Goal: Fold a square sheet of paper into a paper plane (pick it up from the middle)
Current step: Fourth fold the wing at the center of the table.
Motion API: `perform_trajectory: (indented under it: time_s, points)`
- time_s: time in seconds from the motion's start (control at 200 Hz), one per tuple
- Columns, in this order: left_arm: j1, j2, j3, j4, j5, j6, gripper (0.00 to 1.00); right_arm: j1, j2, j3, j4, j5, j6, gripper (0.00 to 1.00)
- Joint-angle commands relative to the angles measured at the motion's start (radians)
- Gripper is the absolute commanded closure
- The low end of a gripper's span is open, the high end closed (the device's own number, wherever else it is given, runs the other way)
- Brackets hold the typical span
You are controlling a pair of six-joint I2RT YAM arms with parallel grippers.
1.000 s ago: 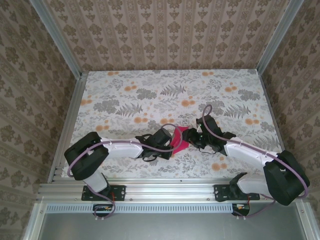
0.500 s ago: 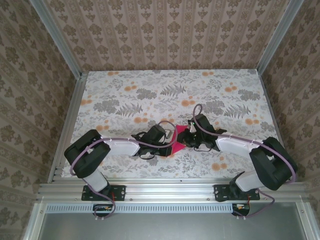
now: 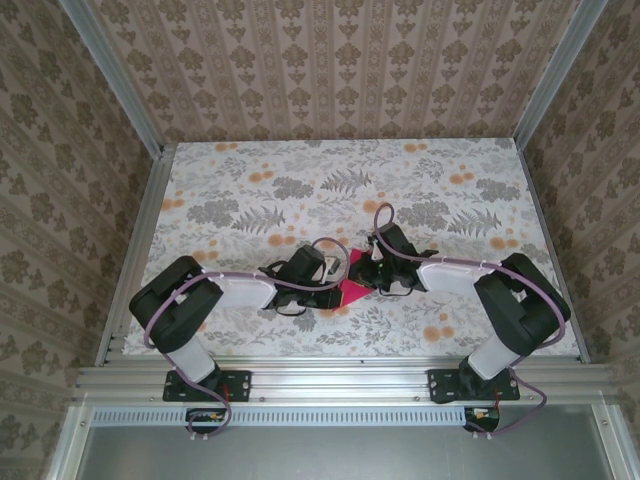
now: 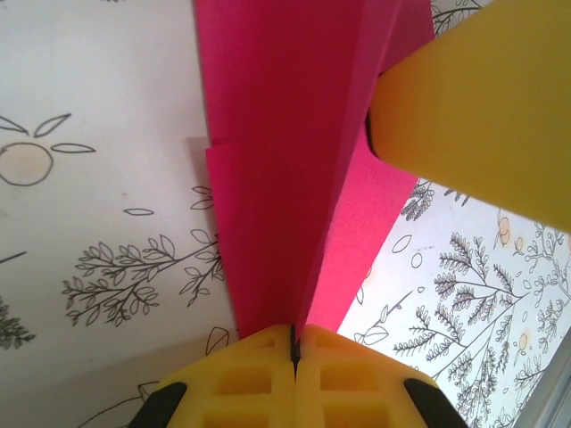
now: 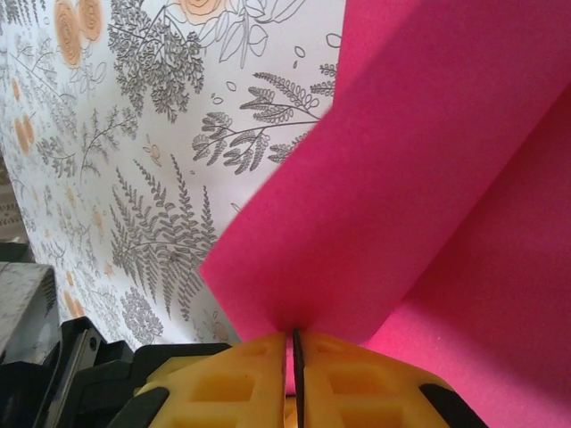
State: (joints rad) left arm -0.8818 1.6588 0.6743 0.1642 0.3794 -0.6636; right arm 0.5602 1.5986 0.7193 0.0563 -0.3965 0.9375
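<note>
The magenta-pink sheet of paper [image 3: 352,289] is folded into overlapping layers and held just above the table's near middle, between both grippers. My left gripper [image 3: 333,288] reaches in from the left. In the left wrist view its yellow jaws [image 4: 293,337] are shut on the sheet [image 4: 285,178] at a crease, and a yellow finger [image 4: 473,98] of the other gripper touches the sheet's far right edge. My right gripper [image 3: 369,277] comes in from the right. Its jaws [image 5: 293,339] are pinched on a raised flap of the sheet [image 5: 401,178].
The floral tablecloth [image 3: 300,190] covers the table, inside metal frame rails [image 3: 135,250] and patterned walls. Both arms lie low and stretched inward near the front edge, their purple cables [image 3: 380,215] looping over the wrists.
My right arm has swung left to the paper and its jaws have closed on a flap. The paper and the left gripper have stayed about where they were.
</note>
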Motion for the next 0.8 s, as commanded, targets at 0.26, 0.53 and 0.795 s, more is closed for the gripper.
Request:
perform_trajectory:
  time_s: [0.26, 0.53, 0.795]
  points:
    - [0.018, 0.028, 0.004, -0.017, 0.036, -0.003, 1.0, -0.002, 0.0, 0.016, -0.017, 0.051, -0.01, 0.87]
    - [0.024, 0.059, 0.034, -0.033, 0.084, 0.009, 1.0, -0.003, -0.103, -0.012, -0.009, 0.027, -0.008, 0.86]
    - [0.038, 0.085, 0.041, -0.029, 0.116, -0.008, 1.0, -0.002, -0.04, -0.011, 0.047, 0.019, 0.017, 0.87]
